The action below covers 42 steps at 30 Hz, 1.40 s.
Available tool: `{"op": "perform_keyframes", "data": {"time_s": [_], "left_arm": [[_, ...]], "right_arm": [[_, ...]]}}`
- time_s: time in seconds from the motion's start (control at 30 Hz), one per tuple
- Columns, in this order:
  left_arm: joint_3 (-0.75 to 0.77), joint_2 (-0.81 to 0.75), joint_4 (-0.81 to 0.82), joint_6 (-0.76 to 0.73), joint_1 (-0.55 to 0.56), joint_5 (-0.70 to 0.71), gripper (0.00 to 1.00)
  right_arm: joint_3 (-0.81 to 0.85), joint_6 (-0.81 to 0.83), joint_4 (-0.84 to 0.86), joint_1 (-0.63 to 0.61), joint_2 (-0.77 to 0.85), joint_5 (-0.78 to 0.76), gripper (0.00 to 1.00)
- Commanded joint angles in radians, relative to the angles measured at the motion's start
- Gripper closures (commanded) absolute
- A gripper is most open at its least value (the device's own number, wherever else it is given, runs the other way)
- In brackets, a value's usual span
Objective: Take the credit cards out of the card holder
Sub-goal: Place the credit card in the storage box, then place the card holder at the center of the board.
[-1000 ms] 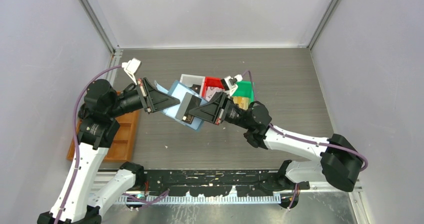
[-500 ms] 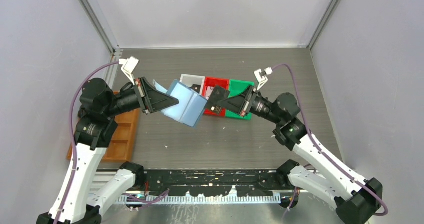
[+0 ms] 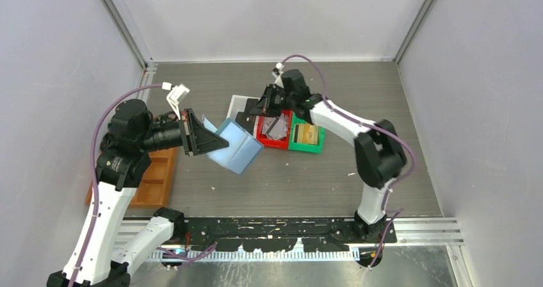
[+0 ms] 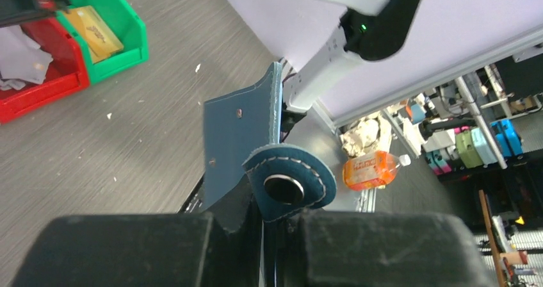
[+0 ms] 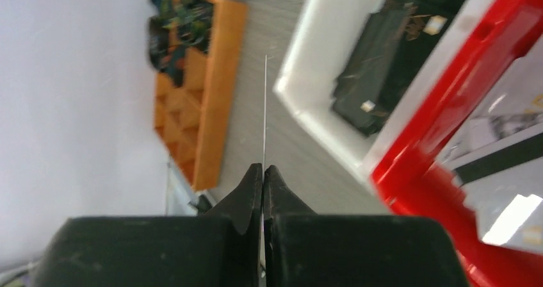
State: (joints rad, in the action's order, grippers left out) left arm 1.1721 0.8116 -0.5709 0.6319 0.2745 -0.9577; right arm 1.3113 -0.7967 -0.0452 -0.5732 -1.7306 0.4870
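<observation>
My left gripper (image 3: 216, 143) is shut on the blue card holder (image 3: 238, 148) and holds it open above the table. In the left wrist view the holder (image 4: 238, 133) stands on edge, its tab with the snap button (image 4: 289, 183) just past my fingers (image 4: 128, 248). My right gripper (image 3: 257, 109) is shut on a black credit card (image 3: 246, 116) over the white bin (image 3: 238, 100). The right wrist view shows that card edge-on as a thin line (image 5: 265, 101) between closed jaws. Black cards (image 5: 392, 56) lie in the white bin, a silvery-grey card (image 3: 276, 126) in the red bin and a gold card (image 3: 306, 133) in the green bin.
The white, red (image 3: 274, 142) and green (image 3: 308, 148) bins stand side by side mid-table. An orange-brown compartment tray (image 3: 157, 177) lies at the left edge, also in the right wrist view (image 5: 214, 101). Grey walls enclose the table on three sides.
My right gripper pulled the black card away from the holder and swung back left over the white bin. The left gripper, still holding the holder, dropped slightly.
</observation>
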Motion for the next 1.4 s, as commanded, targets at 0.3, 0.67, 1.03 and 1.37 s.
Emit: {"op": "perform_keyframes", "data": {"time_s": [0.3, 0.67, 1.03, 1.37], "left_arm": [[0.044, -0.041, -0.036, -0.098, -0.004, -0.114, 1.0], [0.004, -0.073, 0.082, -0.053, -0.004, -0.184, 1.0], [-0.002, -0.052, 0.084, -0.081, -0.004, -0.226, 1.0], [0.002, -0.034, 0.058, -0.143, -0.004, -0.225, 1.0]], "right_arm": [[0.429, 0.119, -0.283, -0.072, -0.347, -0.239, 0.88], [0.324, 0.177, -0.275, -0.071, -0.153, -0.343, 0.47], [-0.105, 0.02, 0.17, -0.053, 0.386, 0.09, 0.19], [-0.516, -0.323, 0.723, -0.163, 0.657, 0.238, 0.15]]}}
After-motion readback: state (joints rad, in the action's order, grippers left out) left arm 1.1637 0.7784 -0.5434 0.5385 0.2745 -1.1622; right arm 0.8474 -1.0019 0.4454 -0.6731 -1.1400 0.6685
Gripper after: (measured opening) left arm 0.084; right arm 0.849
